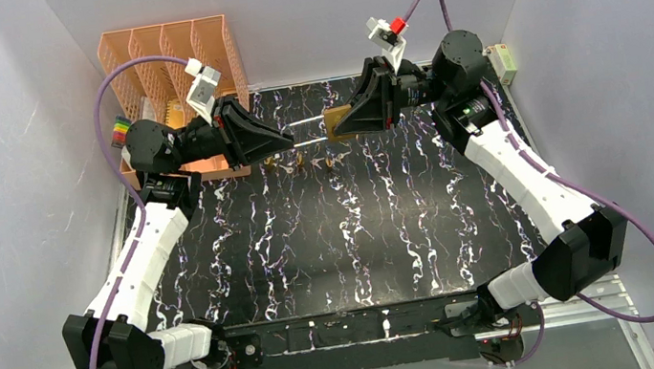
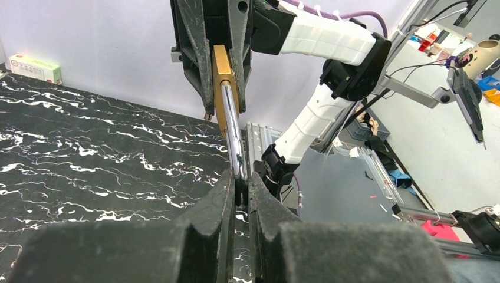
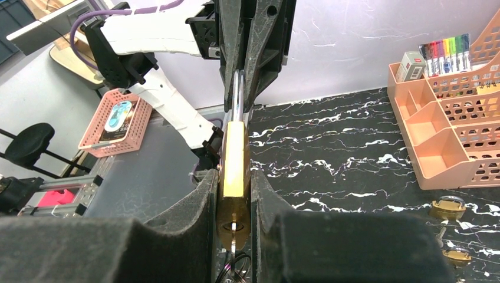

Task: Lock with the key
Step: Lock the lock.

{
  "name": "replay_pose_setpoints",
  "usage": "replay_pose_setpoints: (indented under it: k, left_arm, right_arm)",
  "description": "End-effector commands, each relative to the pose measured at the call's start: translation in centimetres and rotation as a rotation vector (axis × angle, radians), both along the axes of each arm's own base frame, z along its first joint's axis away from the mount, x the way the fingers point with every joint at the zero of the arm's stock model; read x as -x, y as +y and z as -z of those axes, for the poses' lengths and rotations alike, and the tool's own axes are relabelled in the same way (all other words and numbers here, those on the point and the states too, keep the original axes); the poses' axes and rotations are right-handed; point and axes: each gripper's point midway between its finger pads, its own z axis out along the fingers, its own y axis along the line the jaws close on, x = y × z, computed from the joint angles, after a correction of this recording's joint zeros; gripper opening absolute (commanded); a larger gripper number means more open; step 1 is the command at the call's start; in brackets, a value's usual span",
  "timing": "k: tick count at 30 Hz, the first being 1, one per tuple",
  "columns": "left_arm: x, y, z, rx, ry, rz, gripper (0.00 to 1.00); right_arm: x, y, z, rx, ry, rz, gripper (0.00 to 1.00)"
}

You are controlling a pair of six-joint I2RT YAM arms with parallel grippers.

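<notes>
A brass padlock [image 1: 339, 117] is held in the air over the far middle of the table, between both arms. My right gripper [image 1: 332, 127] is shut on the lock's brass body [image 3: 234, 159]. A key [image 3: 234, 231] sits in the keyhole on the lock's underside, and its wire ring [image 3: 233, 271] hangs below. My left gripper [image 1: 291, 137] is shut on the steel shackle [image 2: 233, 130], which runs from the body [image 2: 221, 82] down between my left fingers [image 2: 223, 194]. In the right wrist view the shackle [image 3: 236, 97] disappears into the left gripper [image 3: 243, 94].
A pink desk organiser [image 1: 169, 52] stands at the back left, with coloured markers [image 1: 120, 131] beside it. Other small brass padlocks [image 1: 282, 164] lie on the black marble table below the held lock, two of them in the right wrist view [image 3: 447, 207]. A white box [image 1: 504, 61] sits at the back right.
</notes>
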Motion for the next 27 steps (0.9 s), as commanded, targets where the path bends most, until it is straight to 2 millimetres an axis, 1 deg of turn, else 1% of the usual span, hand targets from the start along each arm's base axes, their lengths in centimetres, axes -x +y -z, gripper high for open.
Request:
replay_pose_setpoints:
  k: [1,8,16,22,27]
  left_arm:
    - [1.3,-2.5,-0.5,0.026,-0.039,0.052,0.00]
    - [1.4,-4.0,-0.4,0.033,-0.040,0.065,0.00]
    - [1.6,-6.6,-0.2,0.044,-0.040,0.091,0.00]
    - [1.5,-6.6,-0.7,0.037,-0.063,0.071,0.00]
    - [1.3,-6.8,-1.4,0.052,-0.071,0.072,0.00]
  right_arm:
    - [1.1,2.8,-2.5,-0.100,-0.092,0.021,0.00]
    - [1.9,4.7,-2.0,-0.103,-0.087,-0.014,0.00]
    - [2.9,6.9,-0.9,-0.102,-0.067,-0.050,0.00]
    - [3.1,6.9,-0.8,-0.101,-0.069,-0.050,0.00]
    - [3.4,7.3,-0.1,-0.095,-0.057,-0.060,0.00]
